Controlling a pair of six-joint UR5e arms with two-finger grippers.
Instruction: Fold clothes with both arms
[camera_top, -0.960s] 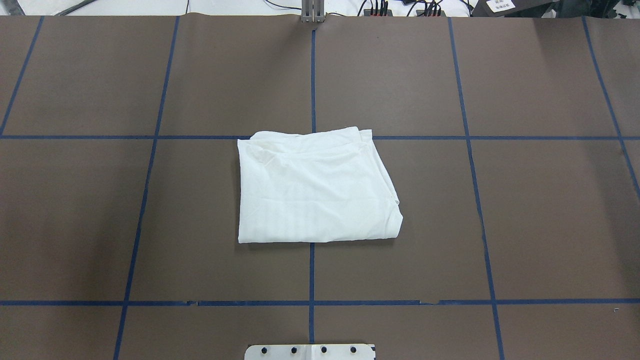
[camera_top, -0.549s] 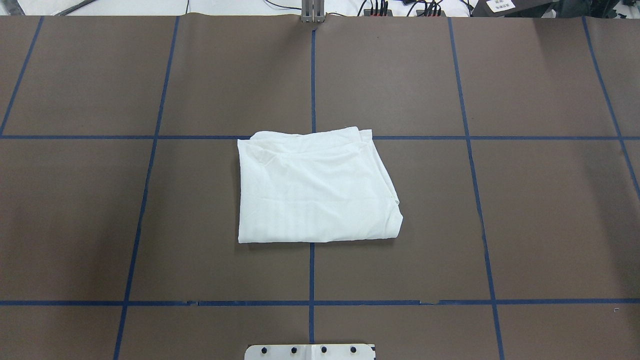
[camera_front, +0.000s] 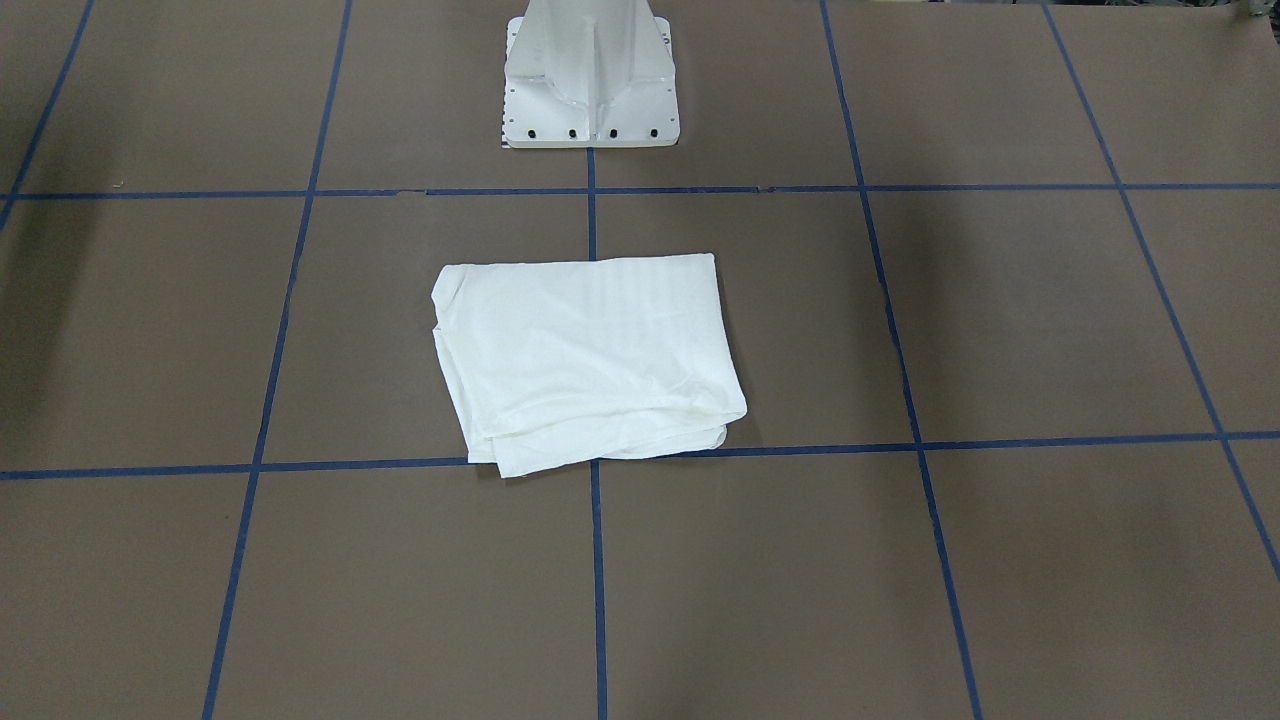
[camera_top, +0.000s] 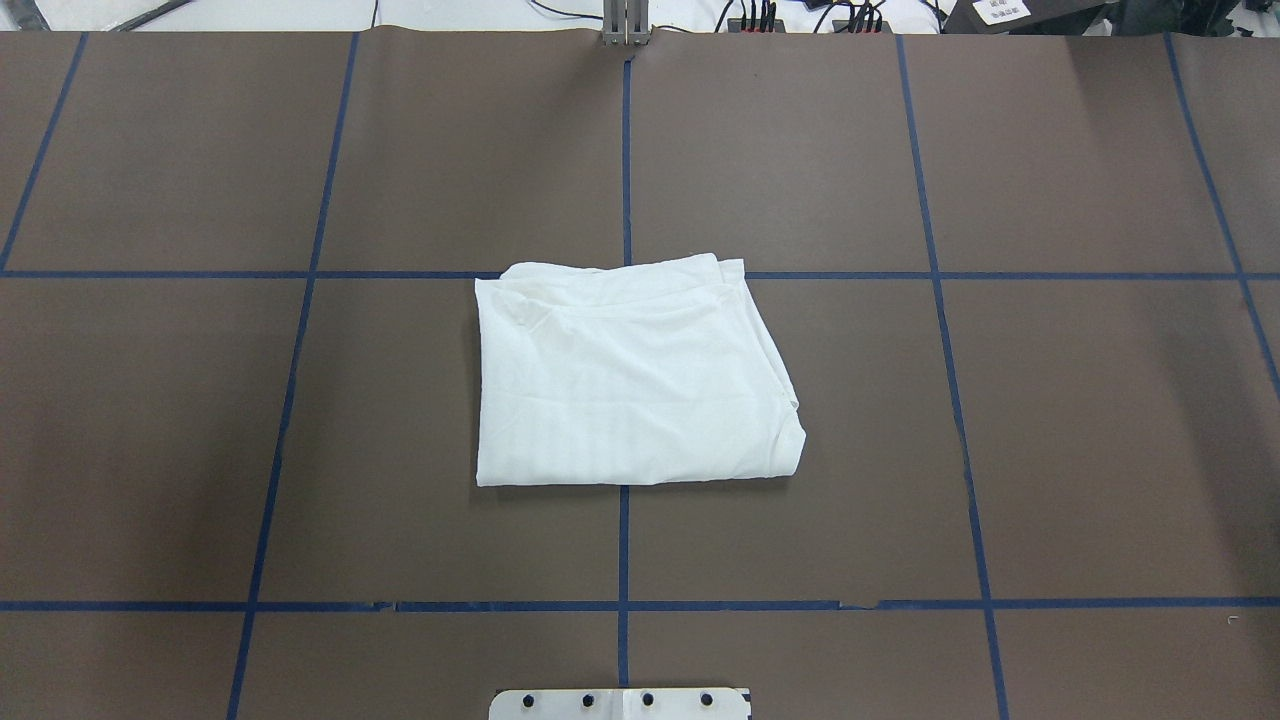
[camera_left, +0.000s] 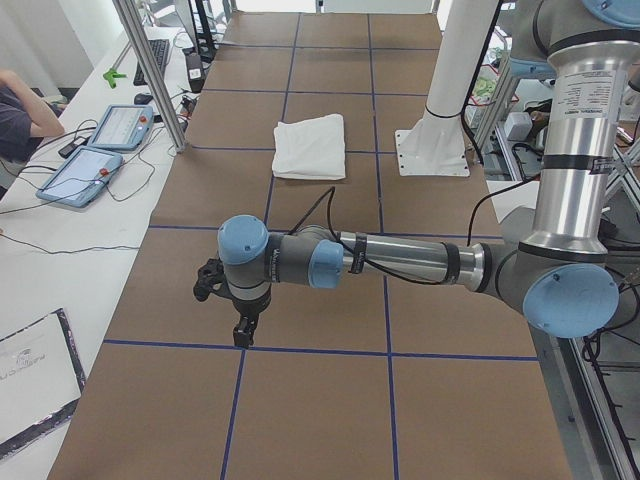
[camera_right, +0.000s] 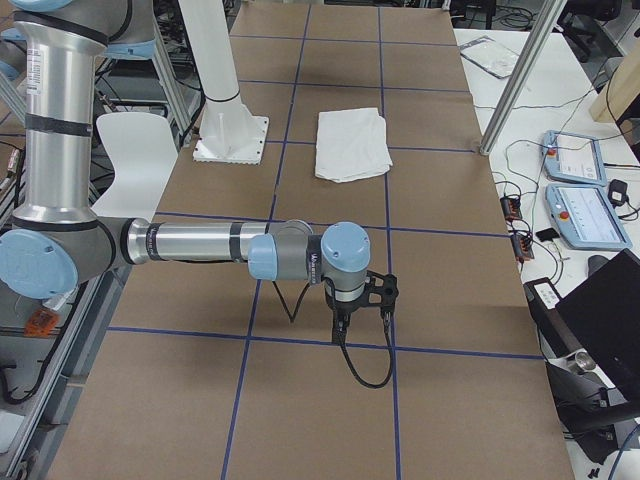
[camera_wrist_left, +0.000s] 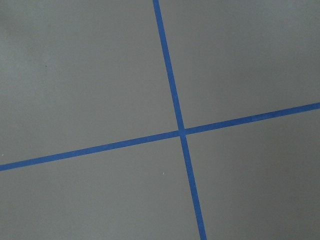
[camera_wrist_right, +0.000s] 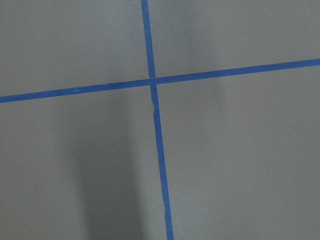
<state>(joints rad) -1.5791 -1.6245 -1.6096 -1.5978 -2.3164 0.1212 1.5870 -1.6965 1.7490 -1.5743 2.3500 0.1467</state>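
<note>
The white T-shirt (camera_top: 630, 375) lies folded into a flat, roughly square packet at the middle of the brown table, with no print, collar or label showing. It also shows in the front view (camera_front: 585, 355) and both side views (camera_left: 310, 147) (camera_right: 352, 143). Neither arm is near it. My left gripper (camera_left: 243, 335) hangs over the table far out to the left, pointing down. My right gripper (camera_right: 340, 335) hangs far out to the right. Both are wide open. Both wrist views show only bare mat and blue tape lines.
The white pedestal base (camera_front: 590, 80) stands at the table's near edge in front of the shirt. Blue tape lines (camera_top: 625, 150) divide the brown mat. Control tablets (camera_left: 95, 150) (camera_right: 575, 185) and cables lie on the far side tables. Aluminium posts (camera_left: 150, 70) stand there; a person's arm (camera_left: 25, 105) rests beside them.
</note>
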